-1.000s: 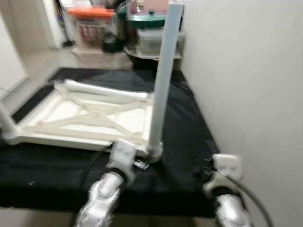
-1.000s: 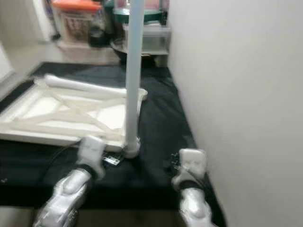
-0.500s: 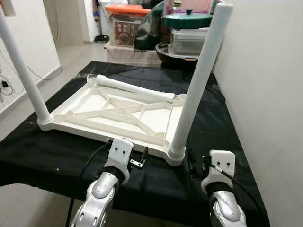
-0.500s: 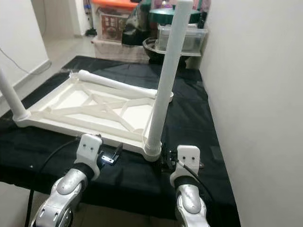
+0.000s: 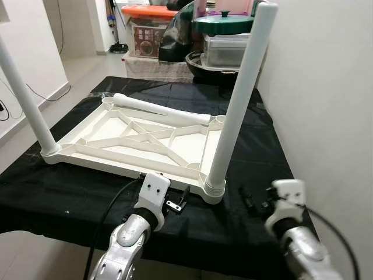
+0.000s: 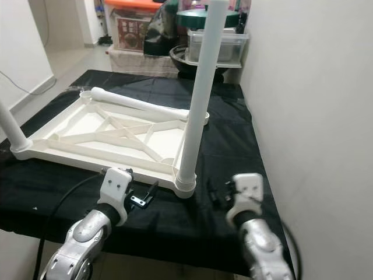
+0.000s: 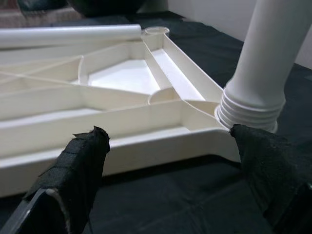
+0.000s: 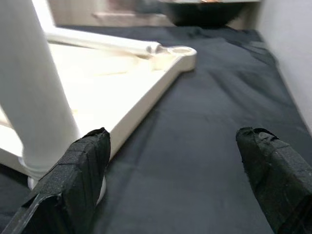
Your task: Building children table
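We see the upturned tabletop point(image 5: 134, 143) on the black-draped desk point(image 5: 70, 192), 2 legs point(image 5: 239, 99) upright. Left end effector point(image 5: 176, 203) at 6 o'clock and right end effector point(image 6: 218, 195) at 5 o'clock, both spread wide, gripping nothing.

Black-draped table point(image 5: 87, 198) carries the upturned white tabletop point(image 5: 137, 143).

One white tabletop point(image 5: 140, 143), upside down on one black-covered table point(image 5: 70, 192). Three white legs: two upright in corner sockets, near-right leg point(image 5: 239, 99) and near-left leg point(image 5: 23, 96); one loose leg point(image 5: 160, 108) lying along far edge. Two grippers: left gripper point(image 5: 178, 201), right gripper point(image 5: 253, 198), each with two black fingers spread apart. Beyond table: one orange-lidded bin point(image 5: 152, 29), one green lid point(image 5: 224, 23), one clear container point(image 5: 228, 51).
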Available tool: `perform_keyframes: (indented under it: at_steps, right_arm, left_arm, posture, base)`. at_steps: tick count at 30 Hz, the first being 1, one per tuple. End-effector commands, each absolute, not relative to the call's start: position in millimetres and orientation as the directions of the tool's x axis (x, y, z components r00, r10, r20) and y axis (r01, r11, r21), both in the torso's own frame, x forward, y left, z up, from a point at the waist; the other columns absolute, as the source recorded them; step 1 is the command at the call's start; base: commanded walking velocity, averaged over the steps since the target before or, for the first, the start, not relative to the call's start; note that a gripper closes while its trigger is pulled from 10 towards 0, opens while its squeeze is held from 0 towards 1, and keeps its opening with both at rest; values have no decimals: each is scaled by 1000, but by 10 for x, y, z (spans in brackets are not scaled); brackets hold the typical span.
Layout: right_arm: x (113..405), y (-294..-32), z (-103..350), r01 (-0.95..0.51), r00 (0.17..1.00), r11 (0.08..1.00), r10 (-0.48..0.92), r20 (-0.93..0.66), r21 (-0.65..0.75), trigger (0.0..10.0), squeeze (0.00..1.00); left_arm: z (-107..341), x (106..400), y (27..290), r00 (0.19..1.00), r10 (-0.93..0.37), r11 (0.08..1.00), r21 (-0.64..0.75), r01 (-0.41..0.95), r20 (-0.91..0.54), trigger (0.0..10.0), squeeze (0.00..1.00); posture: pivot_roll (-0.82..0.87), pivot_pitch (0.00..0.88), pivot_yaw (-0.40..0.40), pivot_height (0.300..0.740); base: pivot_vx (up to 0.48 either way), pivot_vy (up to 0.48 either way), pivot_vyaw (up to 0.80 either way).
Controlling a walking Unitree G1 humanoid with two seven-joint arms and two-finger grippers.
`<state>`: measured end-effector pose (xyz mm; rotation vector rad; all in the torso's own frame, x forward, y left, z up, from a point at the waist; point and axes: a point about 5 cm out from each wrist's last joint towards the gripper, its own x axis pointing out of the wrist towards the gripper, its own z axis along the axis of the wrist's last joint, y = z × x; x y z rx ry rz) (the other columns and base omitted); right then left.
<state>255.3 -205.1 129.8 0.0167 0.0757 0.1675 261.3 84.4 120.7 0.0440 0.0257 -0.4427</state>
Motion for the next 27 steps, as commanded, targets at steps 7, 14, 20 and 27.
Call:
perform_keyframes:
  at_steps: [7, 14, 20, 27]
  right_arm:
    - [2702, -1972, 1466, -501, 862, 865, 501, -84, 15, 10000, 0]
    - [2991, -1891, 1562, -607, 792, 795, 604, -84, 0, 10000, 0]
    - [3089, -1819, 1594, -627, 777, 779, 627, -61, 20, 10000, 0]
    - [3184, -1769, 1669, -654, 755, 756, 655, -29, 29, 10000, 0]
  left_arm:
    - [1212, 2476, 773, 829, -557, 830, 2, 558, -49, 10000, 0]
    - [1242, 2389, 784, 814, -578, 816, -3, 579, -52, 10000, 0]
    - [1262, 2336, 800, 812, -581, 814, -5, 581, -54, 10000, 0]
    - [1276, 2290, 809, 806, -589, 808, -12, 589, -60, 10000, 0]
  posture:
    - [152, 0, -83, 740]
    - [179, 0, -93, 740]
    - [186, 0, -99, 740]
    - [189, 0, -104, 740]
  base:
    - [0, 0, 0]
    - [0, 0, 0]
    - [0, 0, 0]
    - [0, 0, 0]
